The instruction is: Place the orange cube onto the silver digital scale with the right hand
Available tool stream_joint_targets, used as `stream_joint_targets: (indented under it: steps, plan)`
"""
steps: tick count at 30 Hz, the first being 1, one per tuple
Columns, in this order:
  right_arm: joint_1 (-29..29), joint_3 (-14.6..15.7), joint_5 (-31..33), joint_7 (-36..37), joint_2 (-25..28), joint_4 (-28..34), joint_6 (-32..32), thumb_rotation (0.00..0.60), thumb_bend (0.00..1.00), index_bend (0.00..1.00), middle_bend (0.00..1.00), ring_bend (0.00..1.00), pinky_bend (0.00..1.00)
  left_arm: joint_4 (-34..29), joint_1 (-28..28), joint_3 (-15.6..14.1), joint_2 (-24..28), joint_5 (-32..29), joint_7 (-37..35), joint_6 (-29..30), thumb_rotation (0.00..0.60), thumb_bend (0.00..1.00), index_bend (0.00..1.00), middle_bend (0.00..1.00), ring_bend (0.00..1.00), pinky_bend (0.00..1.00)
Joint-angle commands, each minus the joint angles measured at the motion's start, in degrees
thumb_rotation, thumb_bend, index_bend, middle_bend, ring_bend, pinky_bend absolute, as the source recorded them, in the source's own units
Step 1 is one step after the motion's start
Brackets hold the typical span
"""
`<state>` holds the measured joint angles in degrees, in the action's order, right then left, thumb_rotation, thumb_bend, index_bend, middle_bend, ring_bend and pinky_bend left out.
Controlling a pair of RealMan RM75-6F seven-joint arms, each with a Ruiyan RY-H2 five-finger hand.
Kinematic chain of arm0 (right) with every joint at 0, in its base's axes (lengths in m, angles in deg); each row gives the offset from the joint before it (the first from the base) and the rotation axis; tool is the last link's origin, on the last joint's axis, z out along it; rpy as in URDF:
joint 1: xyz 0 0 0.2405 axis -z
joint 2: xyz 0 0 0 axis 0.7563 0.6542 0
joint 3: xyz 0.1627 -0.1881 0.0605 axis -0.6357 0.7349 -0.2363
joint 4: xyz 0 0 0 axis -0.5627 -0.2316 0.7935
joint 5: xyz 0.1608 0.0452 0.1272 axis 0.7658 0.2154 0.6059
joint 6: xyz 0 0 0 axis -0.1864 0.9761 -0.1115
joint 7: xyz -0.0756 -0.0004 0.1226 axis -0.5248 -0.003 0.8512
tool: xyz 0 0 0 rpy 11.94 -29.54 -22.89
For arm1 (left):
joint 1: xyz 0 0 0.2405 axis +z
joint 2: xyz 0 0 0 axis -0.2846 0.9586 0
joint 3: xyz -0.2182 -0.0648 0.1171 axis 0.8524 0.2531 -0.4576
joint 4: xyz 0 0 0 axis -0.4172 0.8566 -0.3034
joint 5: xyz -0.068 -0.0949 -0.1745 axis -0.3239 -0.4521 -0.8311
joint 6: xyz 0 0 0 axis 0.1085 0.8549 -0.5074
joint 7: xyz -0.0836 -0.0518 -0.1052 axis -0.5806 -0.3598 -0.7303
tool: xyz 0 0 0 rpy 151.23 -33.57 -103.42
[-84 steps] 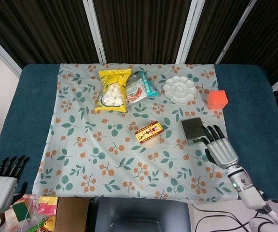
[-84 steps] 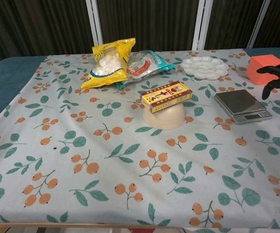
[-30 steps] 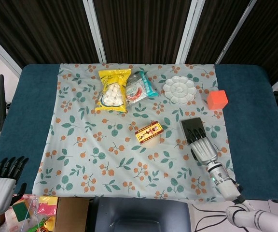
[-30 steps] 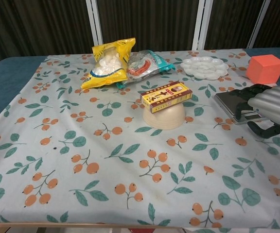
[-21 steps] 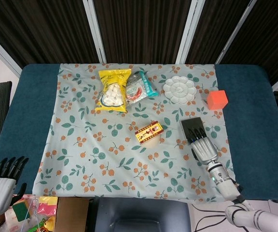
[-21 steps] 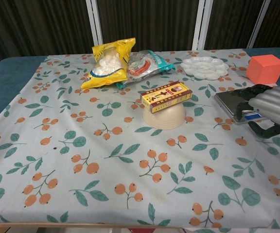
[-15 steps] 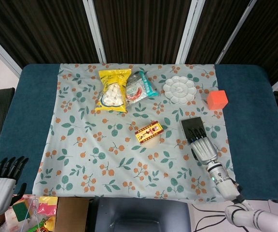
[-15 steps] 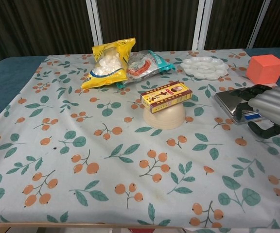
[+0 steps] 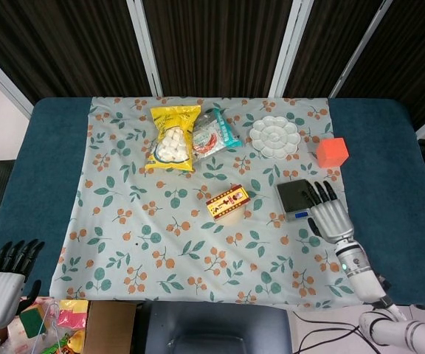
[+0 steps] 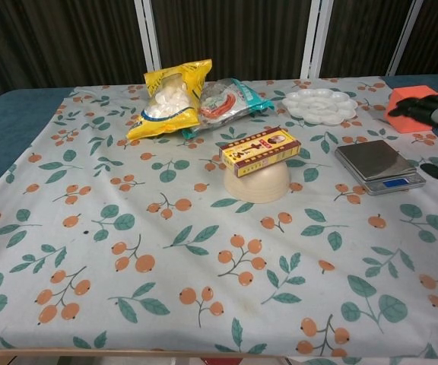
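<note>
Overhead, the right hand (image 9: 331,212) is hovering with fingers spread and nothing in them, its fingertips overlapping the right edge of the silver digital scale (image 9: 295,196). The orange cube (image 9: 332,151) is sitting on the cloth well behind the scale, beside the white paint palette (image 9: 274,136), whose wells are showing nothing inside. The left hand (image 9: 4,280) is hanging off the near-left table corner, fingers extended and holding nothing. A yellow snack bag (image 9: 172,138) is lying by a clear packet (image 9: 213,133).

From the chest, an upturned bowl (image 10: 258,182) is carrying a small box (image 10: 261,150) on top; the scale's display is glowing blue.
</note>
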<state>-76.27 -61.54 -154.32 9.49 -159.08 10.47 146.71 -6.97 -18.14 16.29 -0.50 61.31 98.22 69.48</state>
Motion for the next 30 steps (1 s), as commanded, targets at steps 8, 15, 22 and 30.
stream_joint_targets:
  steps: [8,15,22,30]
  plan:
    - [-5.2,-9.1,13.7,5.1,5.5,-7.5,-10.8,0.6,0.21,0.0,0.0,0.0,0.0,0.2,-0.3,0.4,-0.7,-1.4,1.6,-1.1,0.6,0.45,0.0,0.08,0.06,0.03]
    - [-11.0,-10.8,21.5,4.2,0.6,-21.0,-21.1,0.6,0.17,0.0,0.0,0.0,0.0,0.9,-0.5,1.1,-1.4,-3.9,3.0,-2.2,0.6,0.45,0.0,0.08,0.06,0.03]
    - [-16.3,-10.4,21.1,6.1,-7.0,-35.1,-26.9,0.6,0.17,0.0,0.0,0.0,0.0,2.1,-0.8,2.1,-2.7,-7.1,4.9,-3.6,0.6,0.45,0.0,0.08,0.06,0.03]
    - [-23.0,-10.5,20.5,8.2,-15.8,-51.3,-36.3,0.6,0.17,0.0,0.0,0.0,0.0,3.2,-1.1,2.9,-3.8,-9.7,6.6,-4.5,0.6,0.45,0.0,0.08,0.06,0.03]
